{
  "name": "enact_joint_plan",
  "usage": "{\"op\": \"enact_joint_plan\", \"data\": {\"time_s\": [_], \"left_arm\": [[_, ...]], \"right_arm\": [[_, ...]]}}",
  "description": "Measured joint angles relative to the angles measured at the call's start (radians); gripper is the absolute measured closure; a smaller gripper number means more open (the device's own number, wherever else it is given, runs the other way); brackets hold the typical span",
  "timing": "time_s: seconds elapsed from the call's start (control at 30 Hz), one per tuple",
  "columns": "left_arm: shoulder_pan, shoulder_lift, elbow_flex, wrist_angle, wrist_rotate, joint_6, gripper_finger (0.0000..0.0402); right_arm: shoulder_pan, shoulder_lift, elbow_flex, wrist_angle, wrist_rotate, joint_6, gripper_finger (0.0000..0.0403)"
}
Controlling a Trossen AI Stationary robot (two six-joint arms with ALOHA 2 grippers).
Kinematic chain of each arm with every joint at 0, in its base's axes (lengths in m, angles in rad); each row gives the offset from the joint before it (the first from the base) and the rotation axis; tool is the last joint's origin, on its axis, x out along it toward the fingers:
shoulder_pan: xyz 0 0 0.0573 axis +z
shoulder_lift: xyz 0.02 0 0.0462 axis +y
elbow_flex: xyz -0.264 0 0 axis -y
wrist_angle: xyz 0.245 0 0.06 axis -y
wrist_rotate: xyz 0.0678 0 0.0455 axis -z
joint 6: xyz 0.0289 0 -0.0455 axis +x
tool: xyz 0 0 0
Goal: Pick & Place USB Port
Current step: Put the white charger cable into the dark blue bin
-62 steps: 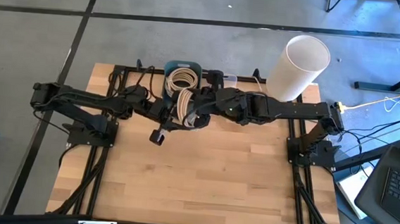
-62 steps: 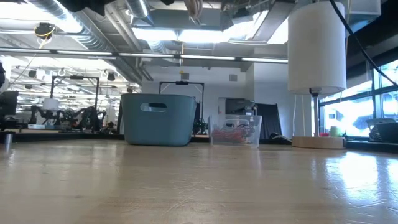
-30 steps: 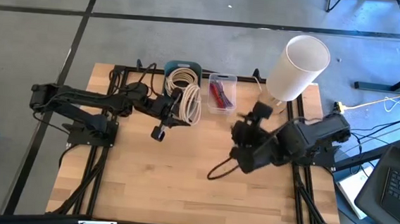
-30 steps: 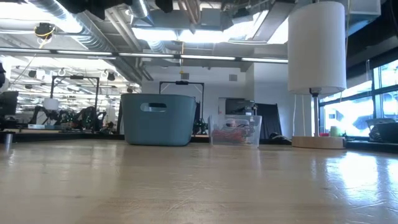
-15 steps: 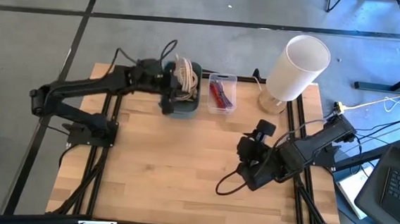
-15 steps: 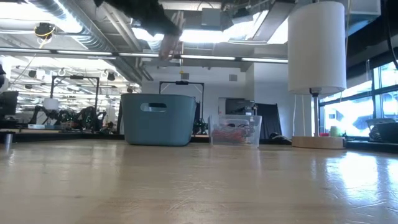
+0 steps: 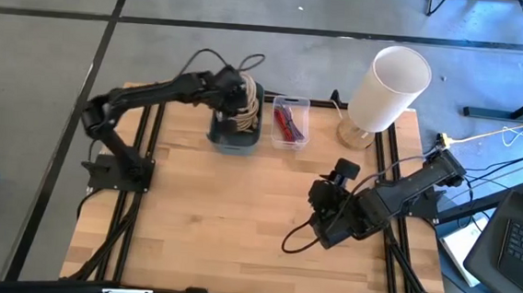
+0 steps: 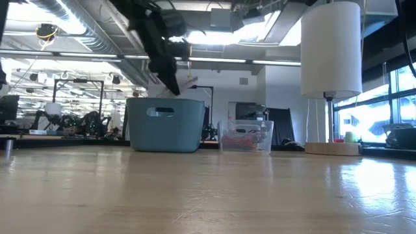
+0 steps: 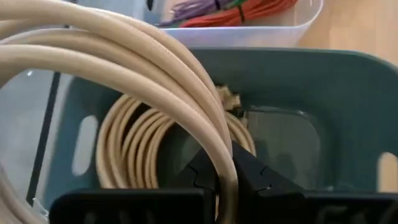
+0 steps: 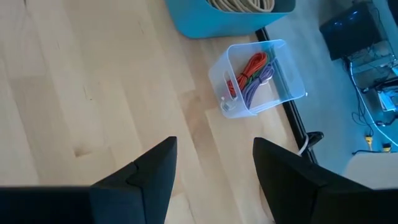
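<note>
A coil of beige cable (image 7: pixel 244 104) sits in and above the teal bin (image 7: pixel 234 142) at the table's far edge. I cannot make out a USB port as such. My left gripper (image 7: pixel 230 96) hangs over the bin, shut on the cable. In the left wrist view its fingers (image 9: pixel 225 171) close on one strand, with more loops (image 9: pixel 134 155) lying in the bin (image 9: pixel 348 112). In the low view it (image 8: pixel 172 81) reaches the bin's rim. My right gripper (image 7: pixel 323 211) stands open over the bare wood at the right (image 10: pixel 214 168). My left gripper pinches one strand of the beige coil (image 9: pixel 225 190) between its two fingers, which lie across the strand. It comes from above, slanting down into the bin. Some loops (image 9: pixel 112 56) arch up in front of the fingers; the others lie inside the bin.
A clear box (image 7: pixel 289 121) with red and purple cables stands right of the bin, also in the right wrist view (image 10: pixel 258 78). A white lamp (image 7: pixel 391 82) stands at the far right corner. A black cable loop (image 7: pixel 294 241) trails beside my right arm.
My left gripper has come down and gone toward the far edge, from the wood in front of the bin to above it, carrying the beige coil. The coil, which hung over the bin's near side, is now gathered in the bin. My right gripper has drawn back a long way toward the near right.
</note>
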Motion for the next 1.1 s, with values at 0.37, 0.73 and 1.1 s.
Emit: {"op": "enact_joint_plan", "data": {"time_s": [0.37, 0.73, 1.1], "left_arm": [[0.047, 0.23, 0.162, -0.176, -0.016, 0.033, 0.039], [0.084, 0.314, 0.189, -0.219, 0.094, 0.052, 0.0393], [0.075, 0.378, 0.191, -0.228, 0.095, 0.051, 0.0393]], "right_arm": [[0.0, 0.0, 0.0, 0.0, -0.019, 0.022, 0.0187], [0.0, 0.0, 0.0, 0.0, -0.019, 0.017, 0.0187], [0.0, 0.0, 0.001, 0.0, -0.018, 0.031, 0.0187]]}}
